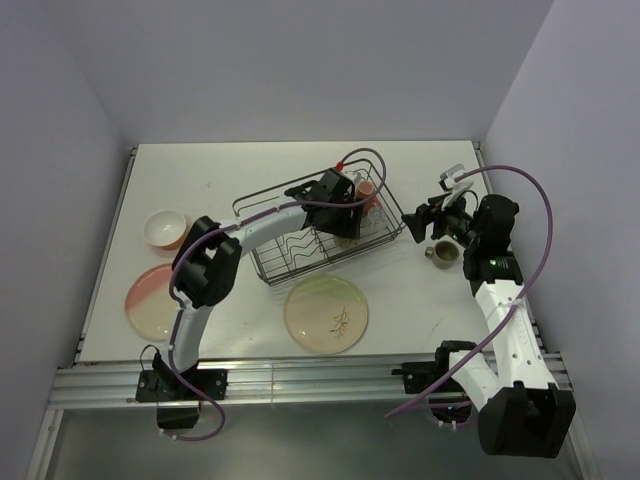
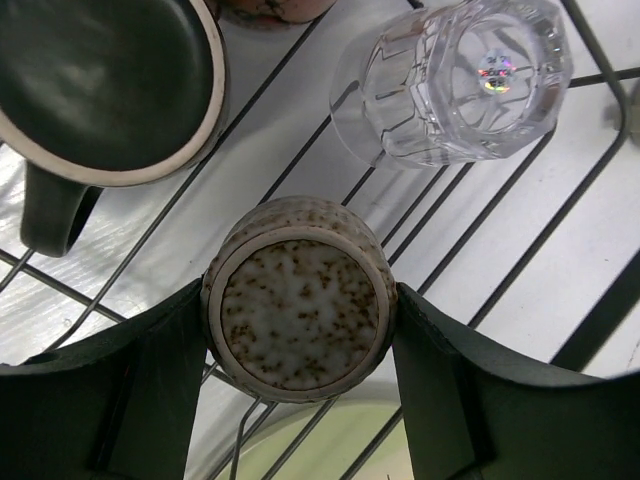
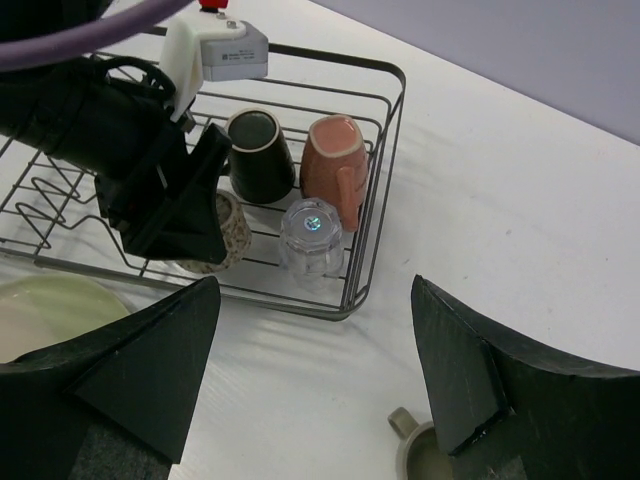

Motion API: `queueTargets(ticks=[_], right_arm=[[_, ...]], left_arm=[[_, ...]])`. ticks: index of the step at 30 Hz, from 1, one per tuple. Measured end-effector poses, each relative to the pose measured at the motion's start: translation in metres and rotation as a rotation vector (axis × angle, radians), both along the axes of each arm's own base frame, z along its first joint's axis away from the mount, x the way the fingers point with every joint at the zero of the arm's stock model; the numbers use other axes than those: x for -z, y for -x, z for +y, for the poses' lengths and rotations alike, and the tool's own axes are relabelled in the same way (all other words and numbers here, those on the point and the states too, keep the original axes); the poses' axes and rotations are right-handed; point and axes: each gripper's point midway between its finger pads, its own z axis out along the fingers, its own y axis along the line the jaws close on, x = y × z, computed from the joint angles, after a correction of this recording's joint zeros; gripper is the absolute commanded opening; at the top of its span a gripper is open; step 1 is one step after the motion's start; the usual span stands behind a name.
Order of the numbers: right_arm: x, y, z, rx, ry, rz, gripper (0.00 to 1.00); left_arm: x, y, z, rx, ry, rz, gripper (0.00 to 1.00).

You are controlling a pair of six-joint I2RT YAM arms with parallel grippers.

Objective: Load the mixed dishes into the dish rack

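Jaws on the left gripper (image 1: 345, 216) pinch a speckled mug (image 2: 300, 312) at the dish rack's (image 1: 262, 262) right end by the dark mug (image 2: 100, 80), pink mug (image 3: 335, 170) and clear glass (image 2: 460, 75), right gripper's (image 3: 315, 300) spread over an olive mug (image 1: 443, 254), so halfway-ish: green plate (image 1: 326, 314), pink plate (image 1: 152, 299), bowl (image 1: 165, 229) not racked yet.

White desk (image 1: 420, 300) carrying 1 black wire dish rack (image 1: 290, 250) mid-surface, 1 green-tinted plate (image 1: 326, 314) just before it, 1 pink-tinted plate (image 1: 152, 299) front-left, 1 orange-sided bowl (image 1: 165, 228) behind that, 1 olive mug (image 1: 443, 253) right of the rack.

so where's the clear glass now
Right wrist view: the clear glass sits in the dish rack at its right end, beside the pink mug and the speckled mug.
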Motion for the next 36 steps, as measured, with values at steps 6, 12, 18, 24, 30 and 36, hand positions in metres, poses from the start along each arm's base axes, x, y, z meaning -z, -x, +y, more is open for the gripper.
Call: queueTargets(ticks=[6, 12, 18, 24, 30, 36], right_arm=[[-0.002, 0.002, -0.002, 0.012, -0.015, 0.000, 0.84], [-0.002, 0.003, -0.003, 0.019, -0.023, 0.000, 0.84], [-0.002, 0.003, -0.003, 0.019, -0.023, 0.001, 0.84], [-0.002, 0.003, -0.003, 0.019, -0.023, 0.001, 0.84], [0.003, 0.004, -0.003, 0.019, -0.023, 0.007, 0.84], [0.002, 0.003, -0.003, 0.019, -0.023, 0.003, 0.84]], left_arm=[[0.012, -0.004, -0.002, -0.021, -0.016, -0.002, 0.09], [0.016, -0.019, -0.013, -0.037, -0.001, -0.032, 0.17], [0.018, -0.027, -0.016, -0.060, -0.002, -0.055, 0.34], [0.018, -0.028, -0.020, -0.072, 0.001, -0.059, 0.55], [0.018, -0.027, -0.020, -0.076, 0.005, -0.056, 0.64], [0.019, -0.027, -0.020, -0.079, 0.003, -0.054, 0.75]])
